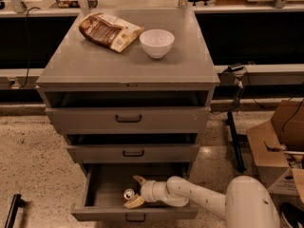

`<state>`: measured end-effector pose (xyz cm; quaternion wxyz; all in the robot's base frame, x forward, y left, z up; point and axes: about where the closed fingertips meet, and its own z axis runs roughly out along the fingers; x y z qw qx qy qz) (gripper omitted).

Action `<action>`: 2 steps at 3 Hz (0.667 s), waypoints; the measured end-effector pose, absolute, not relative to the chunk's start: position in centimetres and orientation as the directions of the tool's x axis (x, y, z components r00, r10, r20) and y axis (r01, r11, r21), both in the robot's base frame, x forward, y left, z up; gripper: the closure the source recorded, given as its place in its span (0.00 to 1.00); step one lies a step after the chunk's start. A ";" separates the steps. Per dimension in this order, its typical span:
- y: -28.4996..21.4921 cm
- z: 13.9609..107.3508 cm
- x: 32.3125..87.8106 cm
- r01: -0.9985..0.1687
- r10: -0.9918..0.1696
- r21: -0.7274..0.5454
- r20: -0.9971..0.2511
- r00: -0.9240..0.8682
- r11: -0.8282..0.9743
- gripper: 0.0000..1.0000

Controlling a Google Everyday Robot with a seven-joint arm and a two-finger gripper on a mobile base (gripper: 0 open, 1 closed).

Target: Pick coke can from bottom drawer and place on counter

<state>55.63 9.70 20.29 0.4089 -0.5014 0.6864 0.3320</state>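
Observation:
The bottom drawer (pixel 109 213) is pulled open at the foot of the grey cabinet. The coke can (pixel 128 194) stands inside it, its silver top showing. My gripper (pixel 136 191) reaches into the drawer from the right, open, with one tan fingertip (pixel 138 179) behind the can and the other (pixel 134 203) in front of it, so the can sits between the fingers. The white arm runs off to the lower right. The counter (pixel 99 65) is the flat grey top of the cabinet.
A white bowl (pixel 156 42) and a brown snack bag (pixel 109 31) lie on the counter's far half. The two upper drawers (pixel 128 119) are slightly open. A cardboard box (pixel 280 144) and a black stand (pixel 235 141) are on the floor to the right.

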 end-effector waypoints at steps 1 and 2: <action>10.7 20.2 55.5 -0.974 -0.399 0.051 -0.907 -0.137 0.219 0.42; 11.2 20.0 55.0 -0.985 -0.375 0.063 -0.919 -0.120 0.161 0.64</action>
